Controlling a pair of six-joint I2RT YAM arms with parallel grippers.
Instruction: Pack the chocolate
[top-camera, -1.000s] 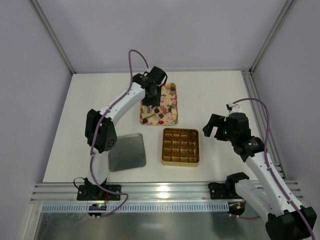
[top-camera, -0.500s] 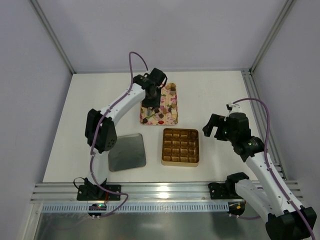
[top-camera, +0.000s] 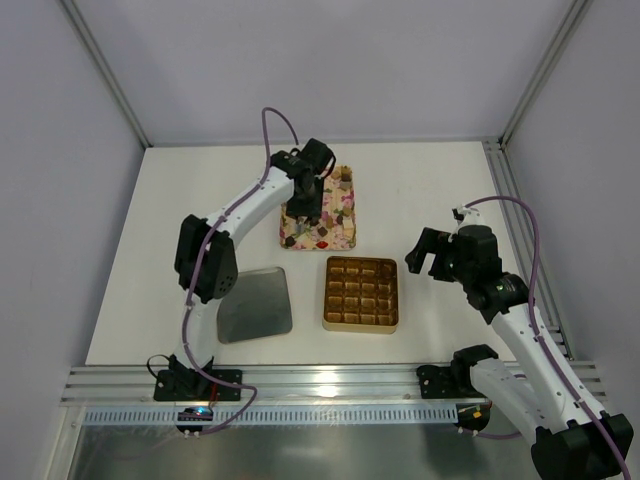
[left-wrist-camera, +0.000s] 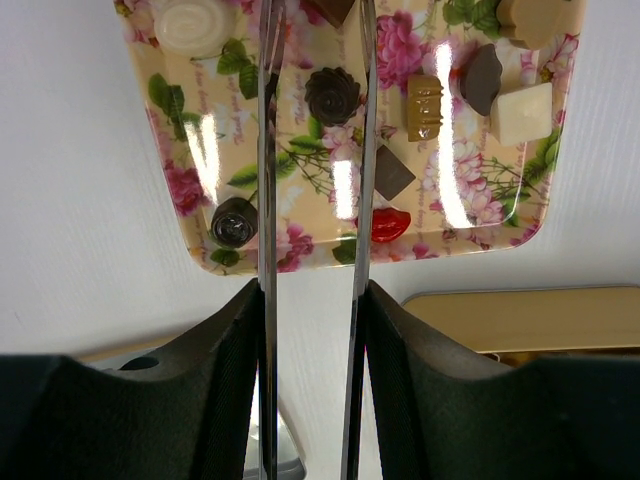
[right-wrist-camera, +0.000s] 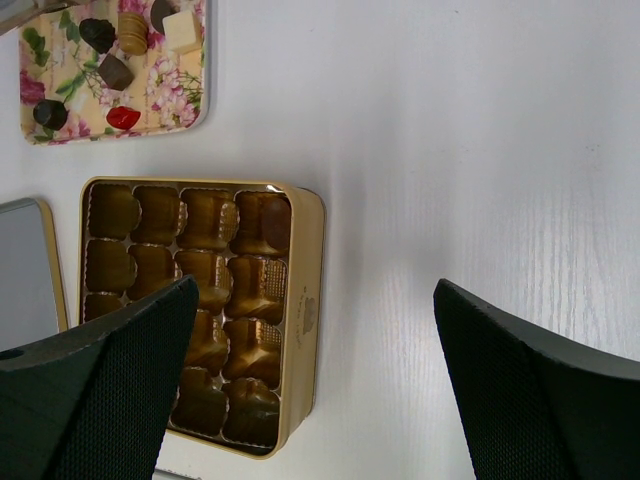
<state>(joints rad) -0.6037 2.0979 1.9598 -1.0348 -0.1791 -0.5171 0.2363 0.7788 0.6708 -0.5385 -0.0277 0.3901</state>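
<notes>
Chocolate (left-wrist-camera: 333, 95) sits on the floral tray (left-wrist-camera: 175, 120), gold box (right-wrist-camera: 308, 250) unfilled; my left pincer (top-camera: 303, 210) now hangs lower over it, half parted, grip I cannot tell, right pincer (right-wrist-camera: 315, 290) gaping empty.

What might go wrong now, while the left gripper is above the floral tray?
1. The left gripper has thin fingers that straddle a rosette chocolate. A square piece lies beside one finger, so closing may knock it aside.
2. The gold box has small cells, so a piece released off-centre might rest on a divider.
</notes>
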